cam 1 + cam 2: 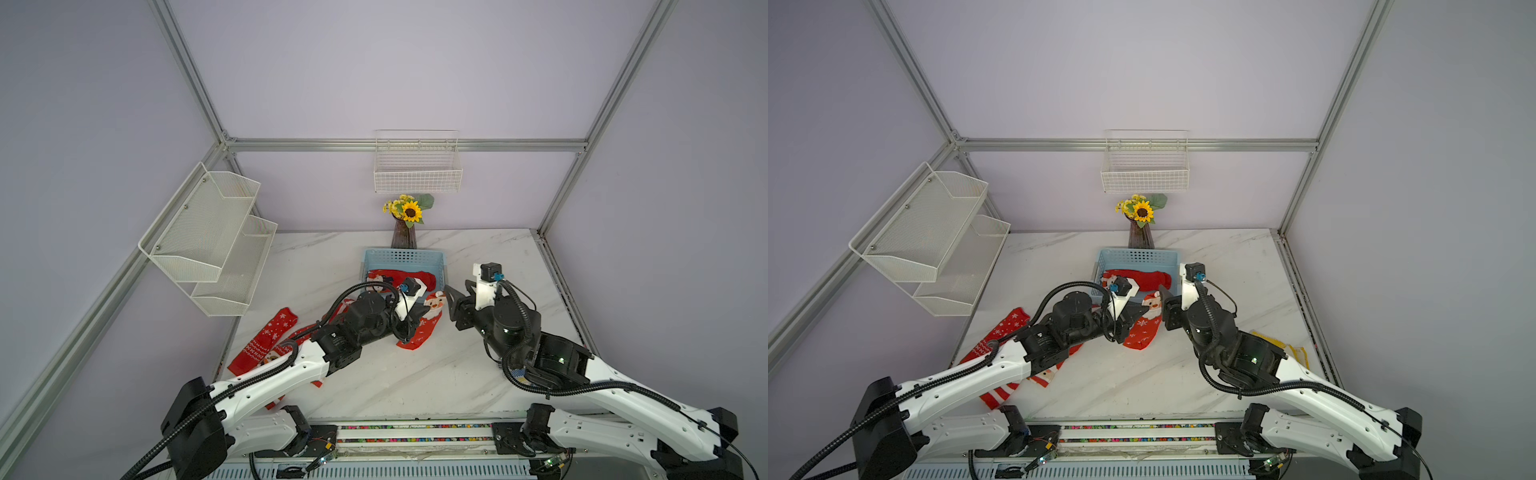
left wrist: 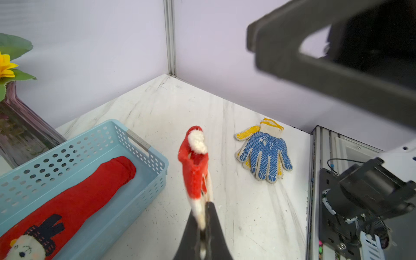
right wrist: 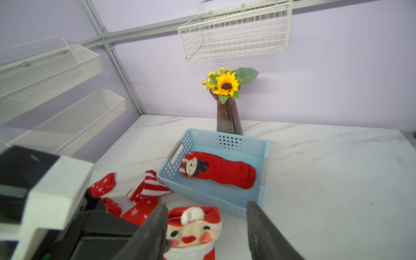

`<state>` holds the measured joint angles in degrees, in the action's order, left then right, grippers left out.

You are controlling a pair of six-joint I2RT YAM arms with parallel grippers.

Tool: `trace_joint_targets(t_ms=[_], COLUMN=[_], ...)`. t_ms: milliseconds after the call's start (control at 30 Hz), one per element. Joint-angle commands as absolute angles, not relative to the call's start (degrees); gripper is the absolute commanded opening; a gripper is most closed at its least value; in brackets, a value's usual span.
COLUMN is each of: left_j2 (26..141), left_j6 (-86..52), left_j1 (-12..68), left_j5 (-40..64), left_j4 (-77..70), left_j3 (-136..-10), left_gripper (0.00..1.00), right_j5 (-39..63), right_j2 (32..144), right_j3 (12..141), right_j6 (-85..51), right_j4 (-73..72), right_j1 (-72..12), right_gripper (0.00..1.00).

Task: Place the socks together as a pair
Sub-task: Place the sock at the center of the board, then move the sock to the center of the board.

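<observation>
1. Clamping the Santa sock (image 2: 194, 166) at lower centre of the frame, beside the basket (image 2: 157, 162), the left pincer (image 2: 203, 216) is closed.
2. The right pincer (image 3: 206, 209) is seen open, nothing held.
3. Soft, light knit: a hold at the cuff is advised.

I've got both top views high over the front edge, looking down on the whole table (image 1: 415, 386). Left wrist camera sits low, close beside the blue basket (image 2: 157, 166). Right wrist camera faces the back wall (image 3: 326, 85), sharing that basket and the vase (image 3: 228, 117).
</observation>
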<state>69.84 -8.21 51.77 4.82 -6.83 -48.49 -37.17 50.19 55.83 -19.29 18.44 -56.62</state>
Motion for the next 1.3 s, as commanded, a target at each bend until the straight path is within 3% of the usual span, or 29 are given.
trace_joint_targets(t_ms=[0, 233, 367, 433, 500, 533, 667, 933, 1033, 1133, 1267], left_j2=[73.4, 76.2, 74.7, 76.6, 80.3, 83.4, 85.6, 77.8, 75.3, 71.5, 65.0], left_j6=[-16.1, -33.1, -49.3, -65.0, -77.4, -79.4, -94.3, -86.8, -78.9, -66.2, -60.8], left_j1=[57.6, 64.5, 64.5, 63.8, 63.1, 63.1, 63.1, 61.5, 59.9, 57.9, 53.5], left_j5=[-8.3, -35.0, -52.8, -57.8, -58.5, -59.2, -61.5, -59.5, -56.2, -50.2, -41.1], left_j4=[-18.0, -31.4, -20.9, -0.6, 19.0, 24.2, 45.7, 48.2, 47.1, 41.9, 35.6], left_j3=[-53.0, -46.8, -40.3, -42.2, -46.0, -47.4, -50.9, -48.9, -49.5, -48.5, -43.6], left_gripper=[0.00, 0.00, 0.00, 0.22, 0.58, 0.70, 0.78, 0.83, 0.99, 1.00, 1.00], right_j5=[-44.3, -44.2, -42.4, -41.6, -39.9, -38.8, -34.1, -22.3, -18.5, -16.6, -17.1], right_j2=[45.6, 41.9, 44.0, 45.5, 46.7, 47.3, 48.8, 54.7, 58.2, 61.2, 64.7], right_j3=[55.1, 55.3, 54.2, 53.0, 51.5, 50.9, 48.3, 40.2, 36.6, 32.9, 31.2], right_j6=[-25.3, -29.9, -31.3, -32.9, -34.5, -35.8, -41.0, -52.3, -57.0, -61.1, -64.0], right_j4=[23.6, 28.8, 30.3, 31.1, 31.3, 31.8, 32.9, 27.7, 22.2, 16.6, 13.5], right_j1=[-56.3, -56.3, -56.3, -56.3, -56.3, -56.3, -56.3, -56.3, -56.3, -56.3, -56.2], right_gripper=[0.59, 0.60, 0.61, 0.61, 0.61, 0.61, 0.61, 0.57, 0.55, 0.54, 0.54])
